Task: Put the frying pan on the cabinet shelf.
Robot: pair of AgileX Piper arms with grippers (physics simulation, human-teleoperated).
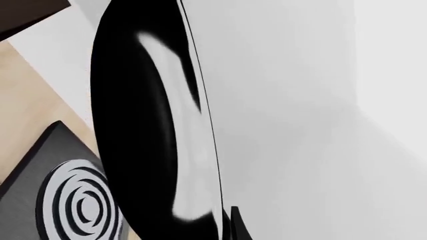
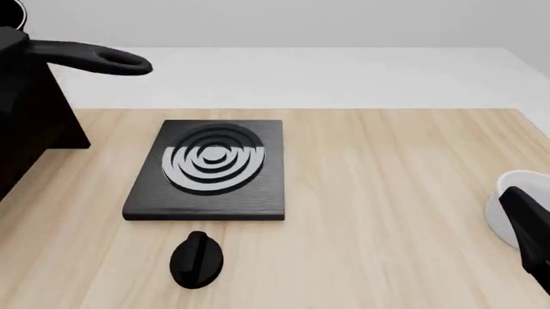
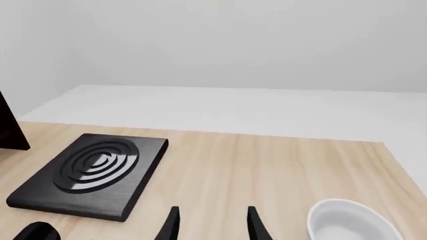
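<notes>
The frying pan shows in the front view at the far top left, mostly cut off, with its long black handle (image 2: 86, 56) pointing right above the dark cabinet (image 2: 35, 122). In the left wrist view the frying pan (image 1: 147, 125) fills the middle, seen edge-on, black with a pale reflection. One finger (image 1: 235, 226) of my left gripper lies against its rim, and the gripper looks shut on the pan. My right gripper (image 3: 213, 225) is open and empty, low over the table's right side, next to the white bowl (image 3: 350, 222).
A black square burner plate (image 2: 210, 168) with silver coil lies left of centre. A black knob (image 2: 197, 259) lies in front of it. The white bowl (image 2: 507, 215) sits at the right edge, partly behind my right gripper (image 2: 529, 225).
</notes>
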